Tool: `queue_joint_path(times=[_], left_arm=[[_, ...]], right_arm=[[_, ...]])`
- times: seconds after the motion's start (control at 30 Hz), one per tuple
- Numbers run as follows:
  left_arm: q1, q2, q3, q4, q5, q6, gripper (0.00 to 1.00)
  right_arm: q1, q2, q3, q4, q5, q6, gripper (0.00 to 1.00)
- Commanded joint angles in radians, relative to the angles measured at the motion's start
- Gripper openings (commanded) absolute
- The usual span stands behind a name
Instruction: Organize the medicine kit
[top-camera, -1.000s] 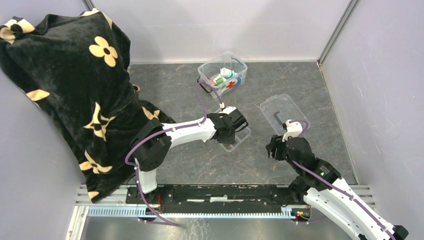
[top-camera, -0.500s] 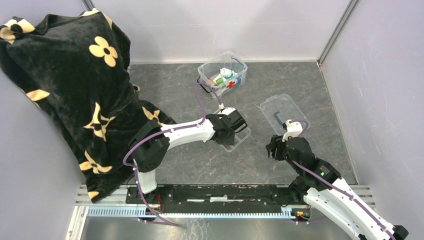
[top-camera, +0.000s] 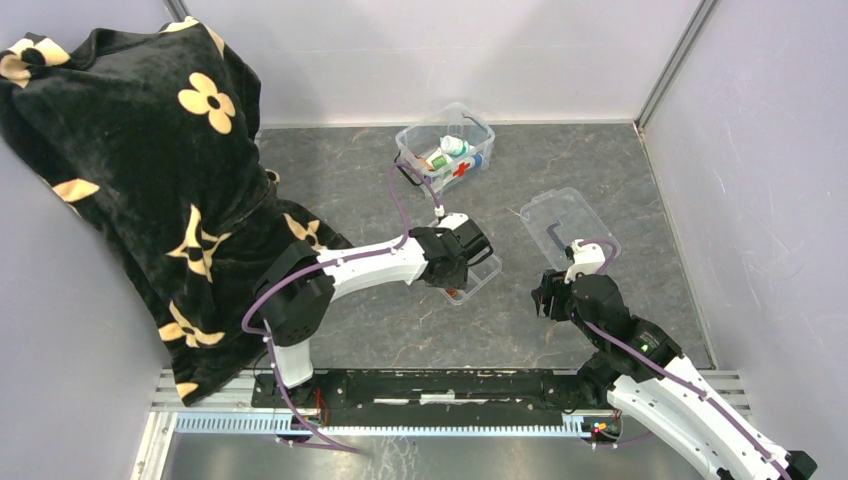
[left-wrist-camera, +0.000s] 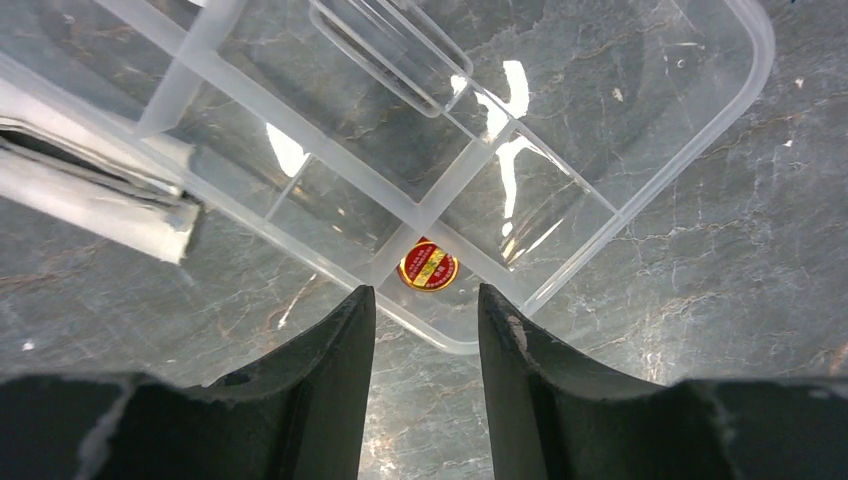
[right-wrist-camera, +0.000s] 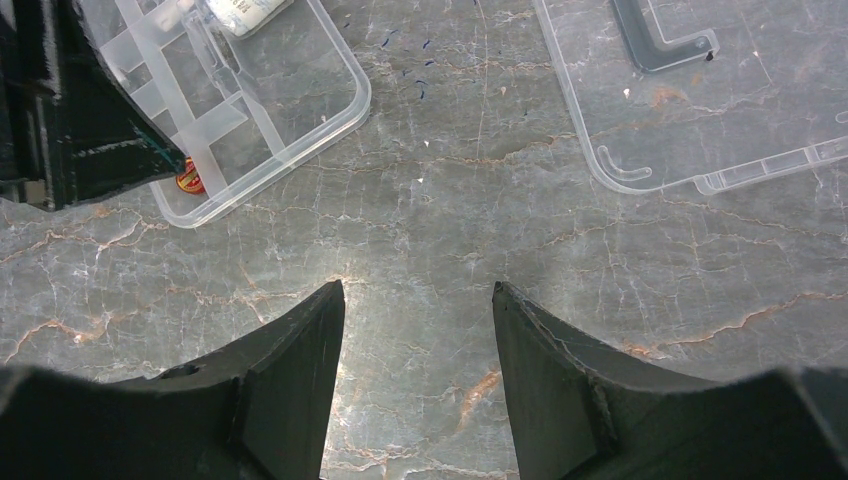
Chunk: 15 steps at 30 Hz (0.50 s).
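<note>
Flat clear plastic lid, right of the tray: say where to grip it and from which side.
Probably the raised near rim of the flat clear plastic lid, right claw straight down from above. It lies flat on the grey table, so only the rim stands up; its black handle seems folded flat.

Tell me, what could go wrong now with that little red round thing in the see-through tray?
The left gripper hangs open just above the corner of the divided tray; a finger could snag the rim and tip the tray. The red disc lies in the corner compartment, so a jolt might bounce it out.
</note>
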Motion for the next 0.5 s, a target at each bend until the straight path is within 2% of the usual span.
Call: queue_joint_path(times=[0.0, 0.13, 0.47], left_arm=[[0.001, -0.119, 0.03, -0.026, -0.103, 0.03, 0.51], [0.037, -0.204, -0.033, -0.026, -0.158, -0.01, 0.52], [0.19, -0.41, -0.318, 0.108, -0.131, -0.143, 0.52]], right_arm=[[-0.003, -0.005, 0.023, -0.003, 0.021, 0.003, 0.63], [-0.002, -0.005, 0.021, -0.002, 0.018, 0.002, 0.63], [-0.003, -0.008, 0.02, -0.001, 0.012, 0.0, 0.63]])
